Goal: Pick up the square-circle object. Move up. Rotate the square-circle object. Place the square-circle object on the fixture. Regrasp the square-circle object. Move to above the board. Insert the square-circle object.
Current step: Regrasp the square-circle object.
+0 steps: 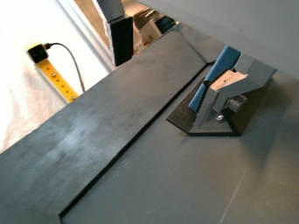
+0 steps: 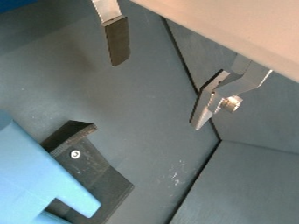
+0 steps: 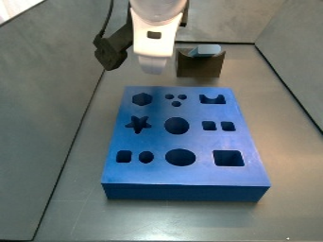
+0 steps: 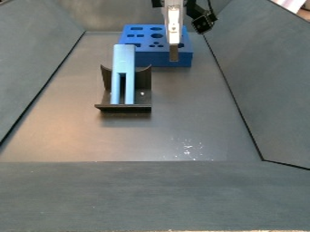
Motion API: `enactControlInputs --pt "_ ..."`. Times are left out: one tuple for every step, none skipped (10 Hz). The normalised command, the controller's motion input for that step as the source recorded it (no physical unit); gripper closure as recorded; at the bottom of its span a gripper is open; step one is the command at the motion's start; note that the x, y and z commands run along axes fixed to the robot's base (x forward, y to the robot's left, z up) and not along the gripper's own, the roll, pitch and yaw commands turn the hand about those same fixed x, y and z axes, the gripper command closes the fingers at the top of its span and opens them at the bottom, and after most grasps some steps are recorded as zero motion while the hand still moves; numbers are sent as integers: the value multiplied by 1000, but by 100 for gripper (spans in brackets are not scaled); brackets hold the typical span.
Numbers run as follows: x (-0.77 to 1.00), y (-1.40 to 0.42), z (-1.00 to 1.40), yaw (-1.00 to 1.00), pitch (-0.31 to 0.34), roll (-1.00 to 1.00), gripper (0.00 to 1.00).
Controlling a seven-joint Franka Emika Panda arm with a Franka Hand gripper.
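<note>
Found the square-circle object (image 4: 125, 71) upright on the fixture (image 4: 121, 107), well apart from the empty, spread-fingered gripper (image 4: 175, 41) near the board (image 4: 145, 36); judged it light, stiff, slick, best pinched across flat sides

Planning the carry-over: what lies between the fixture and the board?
Only a bare strip of floor, seen in a side view between the fixture and the board. The tool hangs open above the board's fixture-side edge.
</note>
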Motion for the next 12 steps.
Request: enactControlInputs --pt "52 -37 -11 342 -50 67 0" --pt "45 -39 -11 289 -88 68 0" --pt "43 -42 -6 207 -109 62 0" --pt "1000 -20 -3 172 -118 62 0" --pt "1000 -14 -14 81 -105 69 0" --pt "1000 -13 -25 54 -94 76 0" --pt "1000 -13 -29 14 -79 89 0" --pt "1000 -11 -29 -10 -60 95 0" --pt "1000 -10 -33 -38 -27 97 0" --pt "1000 -8 -36 -51 1 95 0" --pt "1000 -8 -39 -52 40 86 0" --pt "1000 -7 -39 -50 59 82 0"
